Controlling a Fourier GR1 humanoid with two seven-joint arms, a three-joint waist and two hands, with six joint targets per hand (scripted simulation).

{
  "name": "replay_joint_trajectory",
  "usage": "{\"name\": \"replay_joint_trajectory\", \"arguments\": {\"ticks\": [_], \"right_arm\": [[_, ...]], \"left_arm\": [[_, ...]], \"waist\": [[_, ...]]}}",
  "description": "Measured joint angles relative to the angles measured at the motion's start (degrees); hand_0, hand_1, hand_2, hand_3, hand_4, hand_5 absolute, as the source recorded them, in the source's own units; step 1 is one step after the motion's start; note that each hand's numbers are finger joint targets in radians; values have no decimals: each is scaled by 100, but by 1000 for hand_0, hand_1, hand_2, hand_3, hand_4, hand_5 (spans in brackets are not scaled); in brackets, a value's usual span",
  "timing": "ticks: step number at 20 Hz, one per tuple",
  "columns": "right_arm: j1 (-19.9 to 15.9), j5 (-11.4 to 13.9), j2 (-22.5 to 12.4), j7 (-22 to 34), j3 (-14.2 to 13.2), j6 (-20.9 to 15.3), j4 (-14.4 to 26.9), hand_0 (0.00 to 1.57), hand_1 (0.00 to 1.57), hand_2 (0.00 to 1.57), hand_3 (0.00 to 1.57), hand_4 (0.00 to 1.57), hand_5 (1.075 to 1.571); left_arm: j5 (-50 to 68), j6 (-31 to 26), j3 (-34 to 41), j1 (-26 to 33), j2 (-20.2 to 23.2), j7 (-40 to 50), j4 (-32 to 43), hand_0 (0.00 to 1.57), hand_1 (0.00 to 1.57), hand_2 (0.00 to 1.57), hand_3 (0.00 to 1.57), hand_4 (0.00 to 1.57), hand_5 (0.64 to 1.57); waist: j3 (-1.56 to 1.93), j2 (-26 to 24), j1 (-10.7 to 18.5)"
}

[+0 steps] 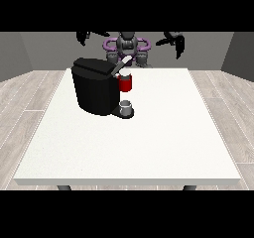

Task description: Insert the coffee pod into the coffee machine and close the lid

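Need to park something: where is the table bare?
Bare: the whole near half of the table and the strip right of the coffee machine. Crowded: around its red pod holder and grey cup.

Grey torso (128, 46), seemingly purple shoulder rings, black hands (174, 39)

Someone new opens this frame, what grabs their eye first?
The boxy black coffee machine at the far left of the large white table, with a red part at its front and a small grey cup on its base below. Next, the robot's two black hands, raised above the table's far edge and holding nothing: one at the view's left, one at the view's right.
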Motion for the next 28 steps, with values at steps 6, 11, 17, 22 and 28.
{"name": "replay_joint_trajectory", "arguments": {"ticks": [6, 11, 17, 22, 28], "right_arm": [[-423, -373, -43, 157, -355, 77, 506, 0, 0, 0, 0, 129, 1571], [-817, -630, -159, 225, -582, 163, 889, 0, 0, 0, 0, 65, 1571], [-1179, -620, -95, 214, -442, 182, 1136, 0, 0, 0, 0, 0, 1571], [-1417, -578, -8, 174, -266, 240, 1264, 0, 0, 0, 0, 0, 1571], [-1666, -472, 75, 104, -81, 251, 1392, 0, 0, 0, 0, 0, 1571]], "left_arm": [[476, 76, -558, 346, -43, 214, -663, 0, 0, 0, 0, 382, 1571], [691, 160, -785, 482, -20, 503, -1376, 0, 0, 0, 0, 342, 1571], [879, 160, -867, 817, 43, 763, -2174, 0, 0, 0, 0, 371, 1571], [967, 197, -912, 1157, 125, 782, -2691, 0, 0, 0, 0, 360, 1571], [1104, 274, -934, 1443, 191, 961, -3223, 0, 0, 0, 0, 368, 1571]], "waist": [[1, 233, 237], [2, 554, 305], [1, 892, 215], [0, 1087, 122], [1, 1262, 8]]}}
